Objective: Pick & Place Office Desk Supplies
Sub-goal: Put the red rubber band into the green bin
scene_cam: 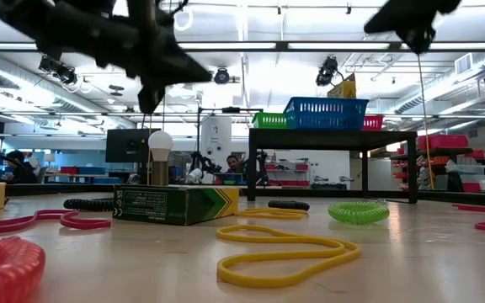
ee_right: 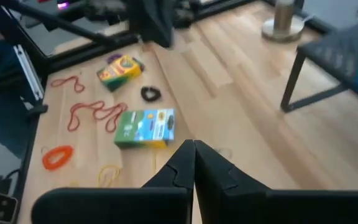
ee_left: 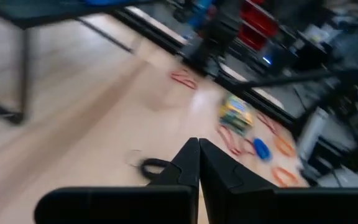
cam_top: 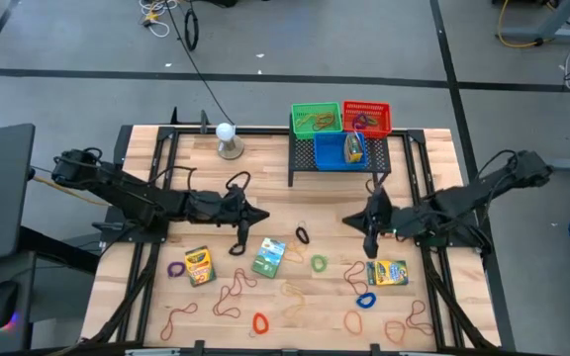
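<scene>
Both tools, left tool (cam_top: 261, 217) and right tool (cam_top: 349, 220), hover mid-counter, fingers together (nothing held); supplies like the green crayon box (cam_top: 268, 257) litter the near edge; your descent risks scattering rubber bands (cam_top: 231, 295).

No wording can be read anywhere. Printed panels are seen on the green crayon box (ee_right: 145, 128) and the yellow crayon box (ee_right: 120, 69) on the desk (ee_right: 241, 118), but the lettering is too small and blurred to be made out. No readable signs are picked out in the room behind.
</scene>
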Tool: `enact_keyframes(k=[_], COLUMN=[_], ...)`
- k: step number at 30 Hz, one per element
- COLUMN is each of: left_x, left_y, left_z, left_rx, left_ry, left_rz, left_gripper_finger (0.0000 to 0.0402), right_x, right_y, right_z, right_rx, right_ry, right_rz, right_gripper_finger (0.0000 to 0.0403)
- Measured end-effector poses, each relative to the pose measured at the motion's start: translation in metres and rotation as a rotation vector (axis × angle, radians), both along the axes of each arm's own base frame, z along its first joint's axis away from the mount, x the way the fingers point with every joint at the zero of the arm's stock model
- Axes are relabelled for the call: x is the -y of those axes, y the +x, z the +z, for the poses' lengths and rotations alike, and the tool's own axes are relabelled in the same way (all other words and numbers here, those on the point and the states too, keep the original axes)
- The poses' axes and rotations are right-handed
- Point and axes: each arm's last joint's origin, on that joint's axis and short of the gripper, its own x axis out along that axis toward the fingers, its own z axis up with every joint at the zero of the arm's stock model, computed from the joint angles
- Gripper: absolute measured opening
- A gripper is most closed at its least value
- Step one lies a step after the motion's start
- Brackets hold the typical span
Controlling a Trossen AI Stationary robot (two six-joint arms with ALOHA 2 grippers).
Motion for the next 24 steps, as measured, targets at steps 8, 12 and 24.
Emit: enact_keyframes(k=[8,12,24], left_x=[0.029,0.041,0.063], left_y=[0.008,0.014,0.038], left_z=[0.021,0.024,0.026], left_rx=[-0.192,-0.239,-0.244], left_ry=[-0.066,-0.158,-0.236], left_rz=[-0.142,-0.168,-0.143], left_gripper_finger=[0.0007,0.0017,0.0007], right_x=[-0.002,-0.001,0.000], right_y=[-0.002,-0.003,0.002], right_z=[-0.029,-0.032,-0.025], right_rx=[-0.005,-0.034,0.033], right_ry=[-0.009,-0.097,-0.087], right_rz=[0.011,0.055,0.053], right_gripper_finger=[0.0009,0.0009,0.0009])
